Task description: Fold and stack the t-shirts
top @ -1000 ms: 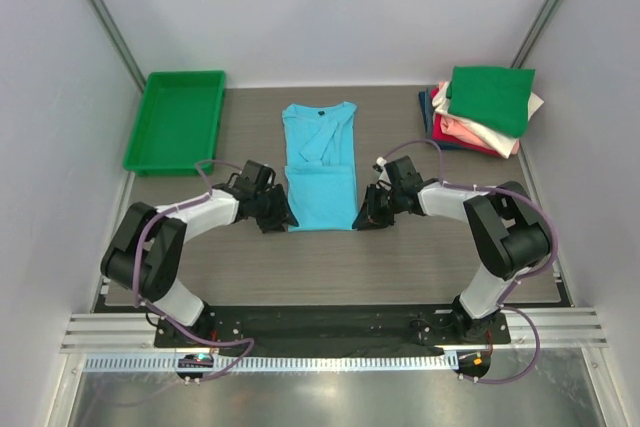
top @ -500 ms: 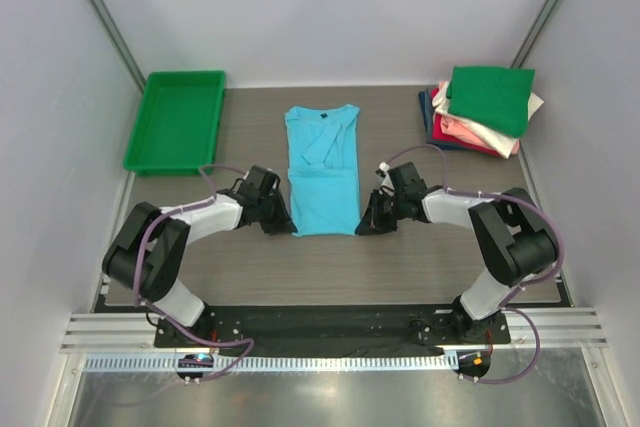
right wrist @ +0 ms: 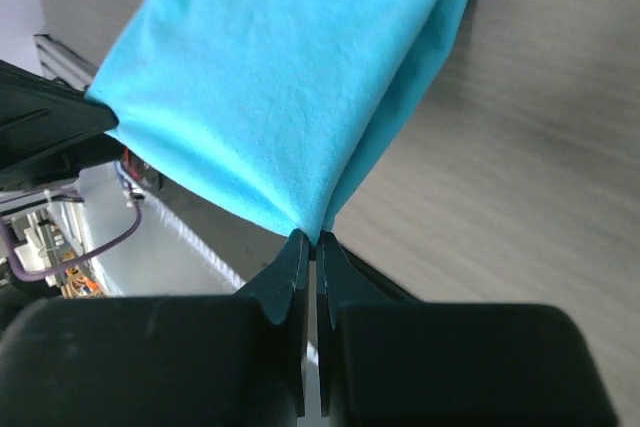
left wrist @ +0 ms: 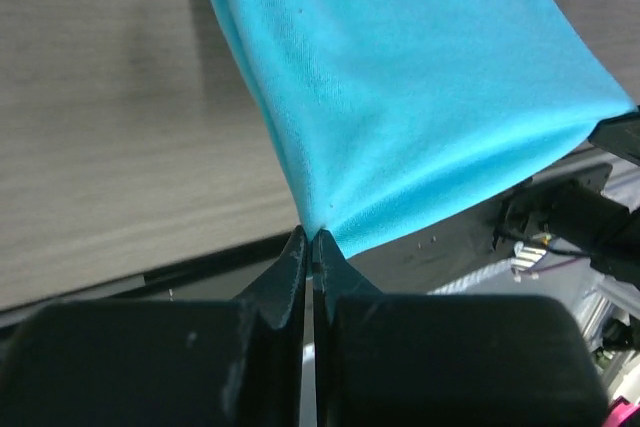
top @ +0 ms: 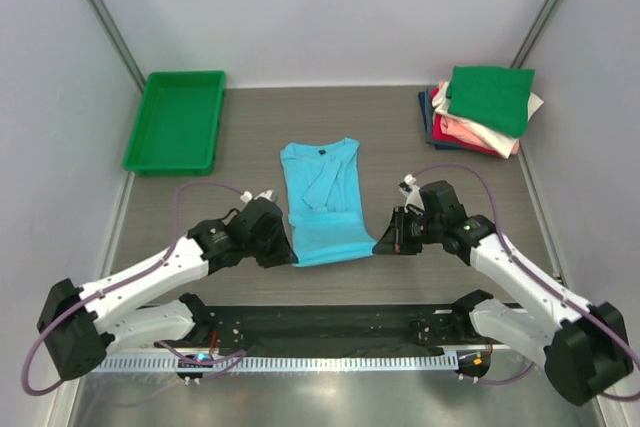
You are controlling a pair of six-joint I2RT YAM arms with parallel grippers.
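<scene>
Two grippers hold near corners of turquoise t-shirt [top: 322, 202], centre of top view. Left gripper [left wrist: 308, 239]: jaws pressed together, pinching lower-left hem corner. Right gripper [right wrist: 309, 240]: same, pinching lower-right corner. Hem drawn taut between them, raised off table [top: 450, 187]; collar end lies flat, sleeves folded inward. Stack of folded t-shirts [top: 482, 112], green on top, upper right. Green tray [top: 177, 119] upper left.
</scene>
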